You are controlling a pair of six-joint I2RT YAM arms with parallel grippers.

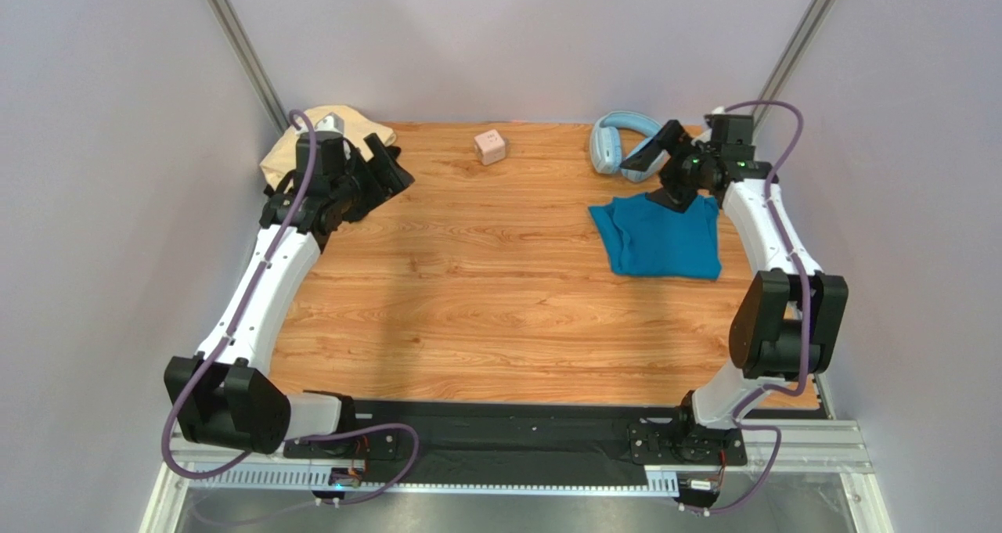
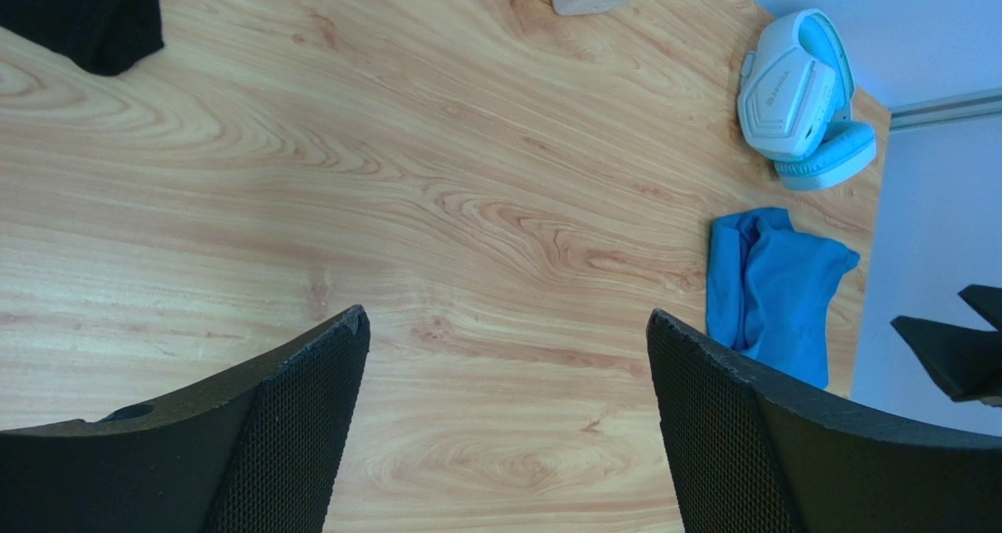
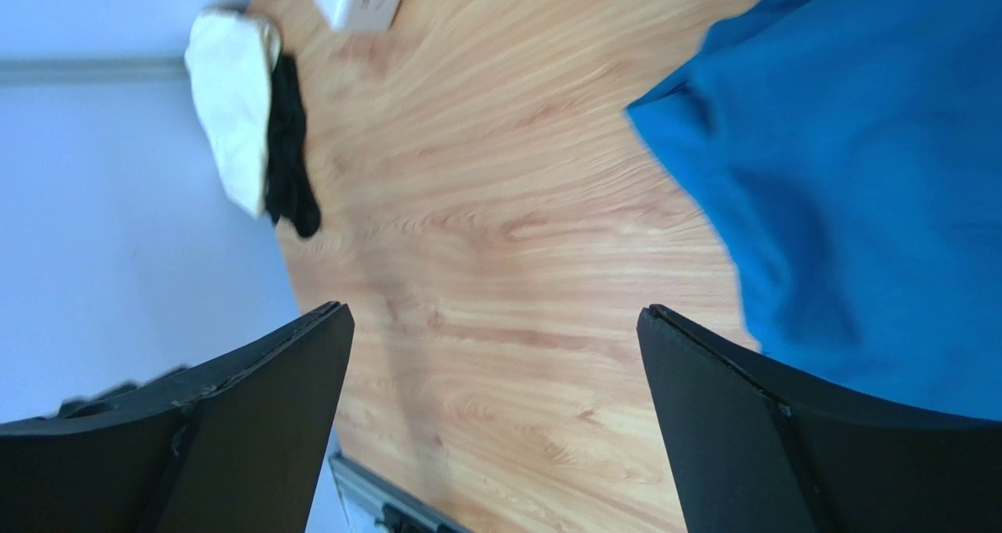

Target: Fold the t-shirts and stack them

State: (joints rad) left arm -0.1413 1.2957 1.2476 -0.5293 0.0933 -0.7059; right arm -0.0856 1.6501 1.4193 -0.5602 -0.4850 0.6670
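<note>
Presently both grippers stand wide apart, empty. Teal t-shirt lies by the table's right edge, its far edge under the right gripper, the nearer arm; cream t-shirt and black t-shirt occupy the far-left corner beside the left gripper

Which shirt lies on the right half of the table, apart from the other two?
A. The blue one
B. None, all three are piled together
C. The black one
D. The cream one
A: the blue shirt is the only one on the right of the table, while the cream shirt and the black shirt sit bunched together in the far left corner.
</note>
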